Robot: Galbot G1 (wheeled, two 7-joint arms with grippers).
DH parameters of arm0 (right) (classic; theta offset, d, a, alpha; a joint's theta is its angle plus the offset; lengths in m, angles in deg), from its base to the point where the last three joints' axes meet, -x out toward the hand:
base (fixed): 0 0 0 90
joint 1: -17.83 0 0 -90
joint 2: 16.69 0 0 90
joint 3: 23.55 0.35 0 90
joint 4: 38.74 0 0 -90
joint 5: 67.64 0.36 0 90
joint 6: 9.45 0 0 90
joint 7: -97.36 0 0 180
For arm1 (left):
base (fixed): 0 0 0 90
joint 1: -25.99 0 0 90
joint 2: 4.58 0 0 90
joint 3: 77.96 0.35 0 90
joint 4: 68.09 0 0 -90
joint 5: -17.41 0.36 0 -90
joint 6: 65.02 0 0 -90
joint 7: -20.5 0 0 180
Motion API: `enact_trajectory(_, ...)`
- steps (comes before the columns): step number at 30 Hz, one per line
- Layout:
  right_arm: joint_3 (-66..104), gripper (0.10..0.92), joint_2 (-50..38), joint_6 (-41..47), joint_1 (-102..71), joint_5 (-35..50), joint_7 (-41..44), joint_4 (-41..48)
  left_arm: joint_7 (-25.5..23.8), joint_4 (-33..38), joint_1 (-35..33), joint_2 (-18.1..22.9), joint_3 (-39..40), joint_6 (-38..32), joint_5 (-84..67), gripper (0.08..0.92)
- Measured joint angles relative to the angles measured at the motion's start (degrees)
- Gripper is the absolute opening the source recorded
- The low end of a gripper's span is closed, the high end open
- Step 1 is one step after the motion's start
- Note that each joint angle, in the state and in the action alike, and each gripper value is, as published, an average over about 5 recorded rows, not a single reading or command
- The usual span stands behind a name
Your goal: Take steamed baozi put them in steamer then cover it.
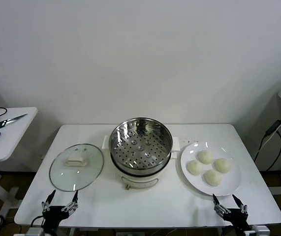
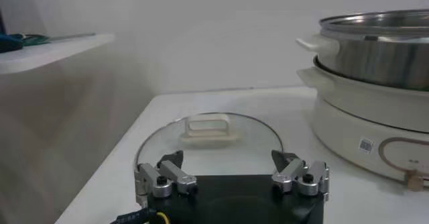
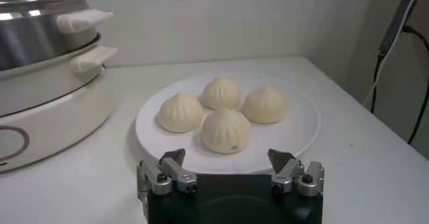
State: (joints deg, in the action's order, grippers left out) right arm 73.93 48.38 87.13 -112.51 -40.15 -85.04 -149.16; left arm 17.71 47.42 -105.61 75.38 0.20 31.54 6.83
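Holding four baozi (image 1: 208, 166): plate (image 1: 231, 186) | steamer (image 1: 140, 147): uncovered, tray bare

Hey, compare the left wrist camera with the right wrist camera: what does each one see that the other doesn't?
Only the left wrist view shows the glass lid lying flat on the table, in front of the open left gripper.

Only the right wrist view shows the four baozi on the white plate, ahead of the open right gripper.

Both show the steamer, uncovered, and the white table.
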Motion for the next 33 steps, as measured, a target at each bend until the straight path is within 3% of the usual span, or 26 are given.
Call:
enact_trajectory(8, 0.9, 0.823, -3.0, 3.3, 4.4, -2.5, 0.5, 0.3, 0.0, 0.4, 0.1, 0.0, 0.1, 0.2, 0.0, 0.823)
enact_trajectory(15, -0.9, 0.823, -12.6, 7.4, 16.8, -6.4, 5.4, 4.6, 0.0, 0.7, 0.2, -0.2, 0.6, 0.3, 0.0, 0.823)
enact_trajectory(24, -16.8, 0.823, -29.6, 7.6, 40.1, -13.6, 22.5, 14.9, -0.3, 1.4, 0.7, -0.3, 1.2, 0.4, 0.1, 0.823)
enact_trajectory(33, -49.6, 0.823, -35.6, -0.1, 73.8, -21.3, 44.1, 28.8, -0.7, 1.8, 0.5, -0.2, 1.2, 0.4, 0.5, 0.823)
